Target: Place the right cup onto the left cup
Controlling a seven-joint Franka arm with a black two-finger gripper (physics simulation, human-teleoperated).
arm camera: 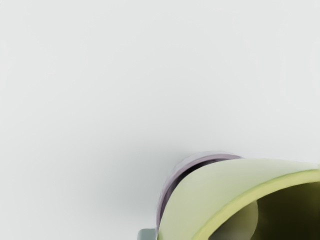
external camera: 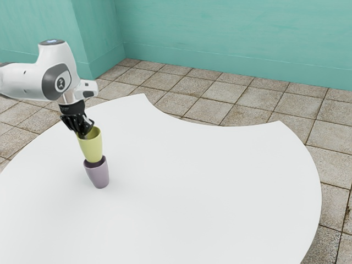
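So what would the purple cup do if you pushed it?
The purple cup might tip: its bottom is narrower than its rim. Its round sides could let it roll once down. Its smooth walls look stiff, so it probably won't squash.

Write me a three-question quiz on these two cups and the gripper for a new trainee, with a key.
1. Multiple choice. What colour is the lower cup, the one beneath the yellow cup?
A) green
B) purple
C) white
2. Fill the gap. The gripper is at the yellow cup's ____ (rim / base).
3. True or false? The lower cup is mouth down.

Key
1. B
2. rim
3. False: its mouth faces up.
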